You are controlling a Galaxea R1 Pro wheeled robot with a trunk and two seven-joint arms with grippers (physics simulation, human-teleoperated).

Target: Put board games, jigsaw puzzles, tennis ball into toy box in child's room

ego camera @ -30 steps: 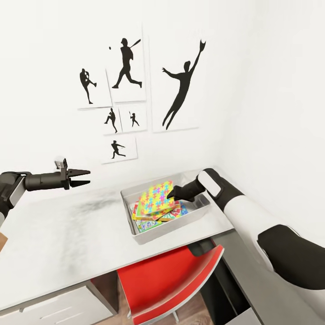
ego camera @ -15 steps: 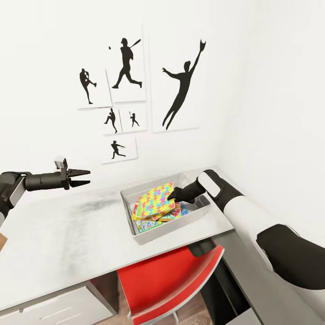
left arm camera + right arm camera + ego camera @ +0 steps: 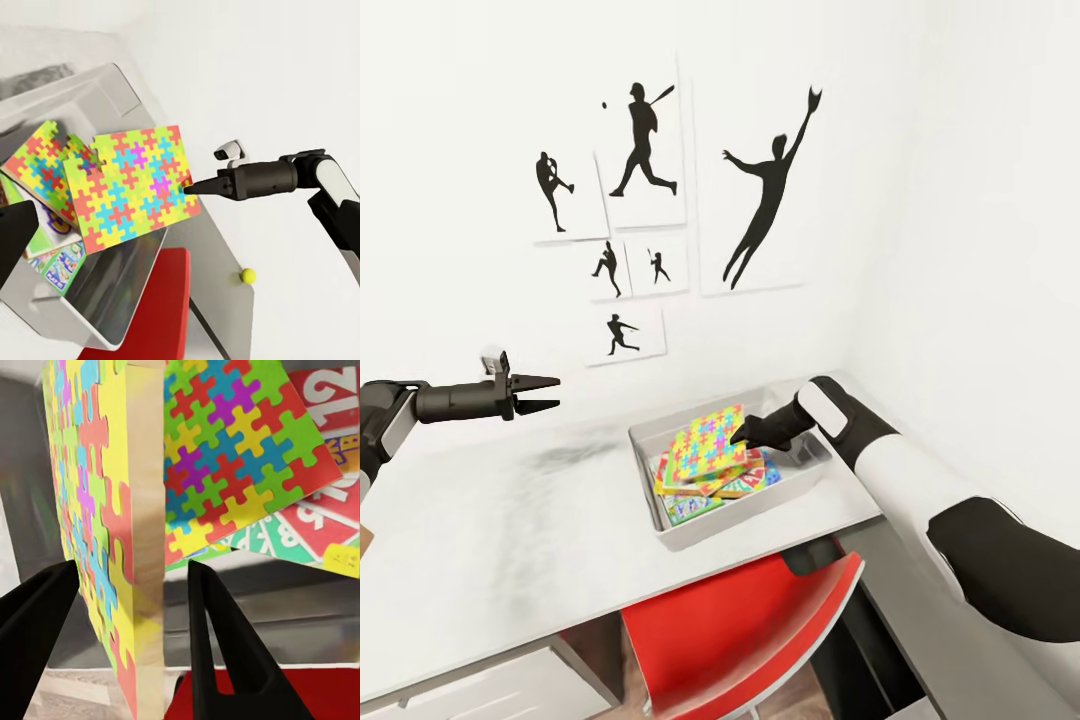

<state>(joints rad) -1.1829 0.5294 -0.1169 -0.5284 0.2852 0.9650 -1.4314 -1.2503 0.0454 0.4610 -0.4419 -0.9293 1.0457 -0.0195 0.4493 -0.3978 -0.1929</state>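
Observation:
In the head view my right gripper (image 3: 738,432) is shut on the edge of a jigsaw puzzle (image 3: 703,442), holding it tilted over the grey toy box (image 3: 682,533) on the table (image 3: 510,520). The right wrist view has this puzzle (image 3: 97,510) edge-on between the fingers. Beneath it lie a second jigsaw puzzle (image 3: 232,457) and a red-and-white board game (image 3: 330,412). Another board game (image 3: 690,508), green and blue, pokes out lower in the box. The left gripper (image 3: 556,392) hovers open, well left of the box. The tennis ball (image 3: 247,276) rests on the grey lower desk section.
A red chair (image 3: 750,630) is tucked under the table's front edge below the box. White drawers (image 3: 480,690) sit under the table at left. The white wall with baseball silhouettes (image 3: 645,200) backs the table, and a side wall closes the right.
The head view has shifted slightly. The held puzzle has dipped a little lower over the box. The left arm has not moved.

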